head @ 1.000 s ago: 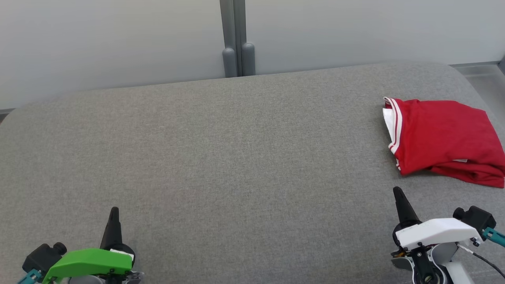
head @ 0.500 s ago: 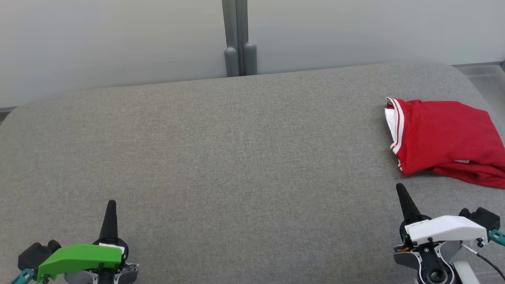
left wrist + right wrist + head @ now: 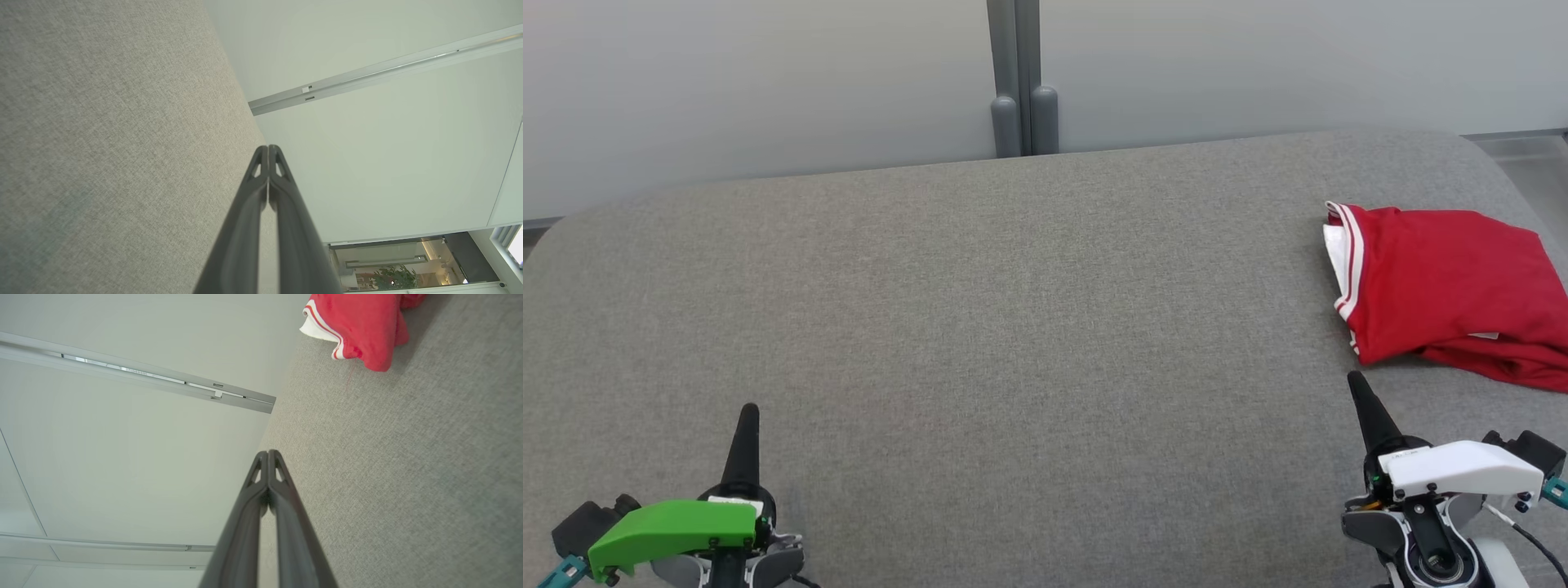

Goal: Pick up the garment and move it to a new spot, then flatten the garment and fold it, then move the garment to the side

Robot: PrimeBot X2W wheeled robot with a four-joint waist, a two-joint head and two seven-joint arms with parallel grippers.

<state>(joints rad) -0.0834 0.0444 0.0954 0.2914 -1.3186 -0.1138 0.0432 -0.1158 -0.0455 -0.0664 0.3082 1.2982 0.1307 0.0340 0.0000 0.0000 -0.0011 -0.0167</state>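
Observation:
A red garment [image 3: 1445, 290] with white-striped trim lies folded at the right edge of the grey fabric surface [image 3: 1013, 327]; the right wrist view catches its striped corner [image 3: 359, 326] at the top. My right gripper [image 3: 1356, 380] is shut and empty, its tip just in front of the garment's near edge, apart from it. My left gripper [image 3: 749, 411] is shut and empty at the lower left, far from the garment. In the wrist views both pairs of fingers, left [image 3: 268, 152] and right [image 3: 268, 456], are pressed together.
A pale wall with a grey vertical post [image 3: 1021, 82] runs behind the surface's far edge. The surface's rounded right corner [image 3: 1486, 155] lies just beyond the garment. Bare grey fabric spreads between the two grippers.
The head view has shifted slightly, so everything sits a bit further right. Both grippers have moved slightly higher in the picture. The garment has not moved on the surface.

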